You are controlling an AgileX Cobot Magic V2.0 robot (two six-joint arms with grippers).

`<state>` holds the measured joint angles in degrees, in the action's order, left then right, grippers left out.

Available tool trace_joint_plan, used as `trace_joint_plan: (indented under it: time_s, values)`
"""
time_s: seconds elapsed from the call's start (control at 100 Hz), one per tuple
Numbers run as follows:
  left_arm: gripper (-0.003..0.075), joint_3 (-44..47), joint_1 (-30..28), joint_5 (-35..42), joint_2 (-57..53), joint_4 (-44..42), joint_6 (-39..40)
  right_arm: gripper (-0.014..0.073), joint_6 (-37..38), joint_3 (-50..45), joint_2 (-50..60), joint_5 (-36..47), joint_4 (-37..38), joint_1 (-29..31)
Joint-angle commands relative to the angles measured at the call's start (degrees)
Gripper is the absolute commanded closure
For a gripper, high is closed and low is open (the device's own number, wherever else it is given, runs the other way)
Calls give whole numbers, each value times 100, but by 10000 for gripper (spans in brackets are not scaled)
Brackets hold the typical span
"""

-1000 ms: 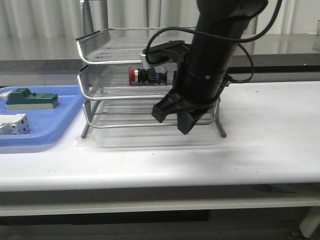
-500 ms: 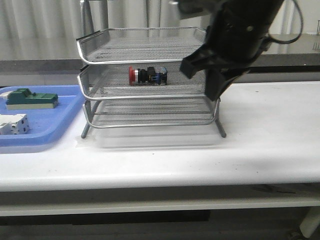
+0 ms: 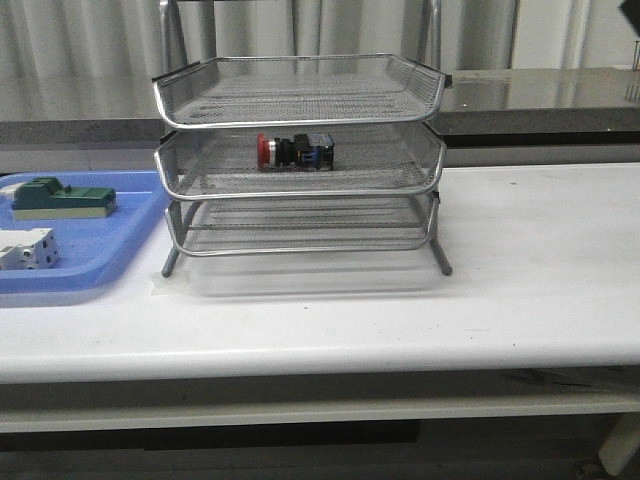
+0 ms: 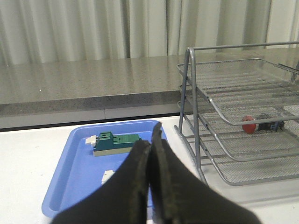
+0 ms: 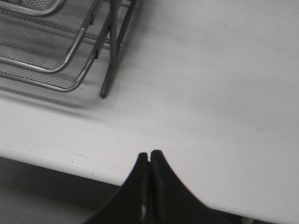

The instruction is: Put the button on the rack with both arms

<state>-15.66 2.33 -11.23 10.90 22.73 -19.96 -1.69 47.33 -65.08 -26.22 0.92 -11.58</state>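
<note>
From my front feed the button [image 3: 294, 152] lies on its side in the middle tier of the rack [image 3: 300, 160], red cap toward the blue tray [image 3: 75, 262]. Only a bit of the right arm shows there, at the top right corner. Left gripper [image 4: 150, 140]: fingers pressed together, empty, above the tray; green block [image 4: 116, 142] partly hidden behind them. Right gripper [image 5: 149, 156]: pressed together, empty, over bare table [image 5: 224, 84] beside a rack leg; rack cut off at frame edge.

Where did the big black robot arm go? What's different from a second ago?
The arm that hung in front of the rack lifted up and to the right and has almost left the front view. It carried nothing off. The button stayed on the middle shelf, red cap pointing left. The blue tray with its green block and white part did not move.
</note>
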Motion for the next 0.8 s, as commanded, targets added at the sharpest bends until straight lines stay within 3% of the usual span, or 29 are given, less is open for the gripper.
trace_joint_plan:
  time_s: [0.0, 0.45, 0.79]
  values:
    - [741, -169, -20, 455, 44, 88, 50, 659, 114, -318, 728, 556, 17, 213]
    - [741, -169, -20, 455, 44, 88, 50, 657, 236, -1765, 3648, 806, 12, 459]
    - [741, -169, -20, 455, 44, 88, 50, 659, 236, -1840, 4217, 720, 17, 459]
